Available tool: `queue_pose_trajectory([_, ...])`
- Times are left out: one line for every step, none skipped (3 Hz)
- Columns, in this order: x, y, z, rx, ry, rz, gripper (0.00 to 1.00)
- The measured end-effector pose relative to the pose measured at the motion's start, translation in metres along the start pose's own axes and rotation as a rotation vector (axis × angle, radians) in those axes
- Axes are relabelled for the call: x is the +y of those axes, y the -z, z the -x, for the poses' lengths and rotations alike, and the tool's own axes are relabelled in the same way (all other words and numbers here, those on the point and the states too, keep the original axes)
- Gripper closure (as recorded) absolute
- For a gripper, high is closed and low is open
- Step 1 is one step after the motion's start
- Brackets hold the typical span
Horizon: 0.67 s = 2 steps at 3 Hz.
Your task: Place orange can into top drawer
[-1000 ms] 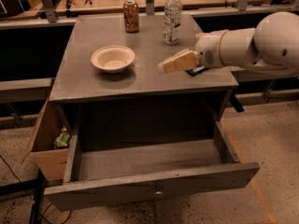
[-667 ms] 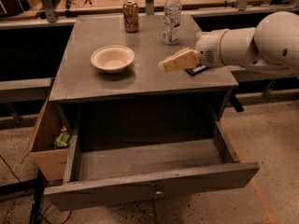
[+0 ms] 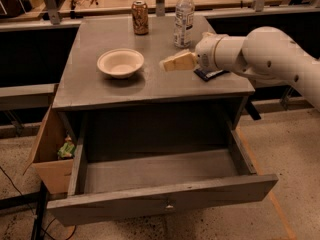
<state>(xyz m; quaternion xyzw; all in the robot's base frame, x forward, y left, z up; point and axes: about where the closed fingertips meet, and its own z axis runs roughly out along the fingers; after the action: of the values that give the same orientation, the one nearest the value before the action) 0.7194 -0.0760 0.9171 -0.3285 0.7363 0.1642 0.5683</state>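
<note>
- Compared with a second ago, the white arm's cream, wedge-shaped gripper [image 3: 176, 62] has slid a little toward the picture's left, low over the matte grey tabletop [image 3: 90, 89]; nothing else has shifted.
- How far it is open I cannot tell; nothing shows in its hold, and it hangs clear of every object.
- Beyond it and to its left, well apart, the small orange-brown metal can [image 3: 140, 17] with a silver top stands upright near the back edge, probably the approach target.
- Just behind it rises the clear plastic water bottle [image 3: 184, 16], likely an obstacle; to its left sits the shallow round cream bowl [image 3: 120, 62].
- Below and in front of it, the wide grey wooden drawer [image 3: 165, 196] with a small round knob is pulled out, its flat floor exposed to receive the can.
</note>
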Motion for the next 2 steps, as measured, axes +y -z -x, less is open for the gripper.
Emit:
queue_pose_trajectory([-0.015,-0.042,0.004,-0.043,0.005,-0.012,0.0])
queue_pose_trajectory([-0.023,-0.082,0.015,-0.097,0.004,0.018,0.0])
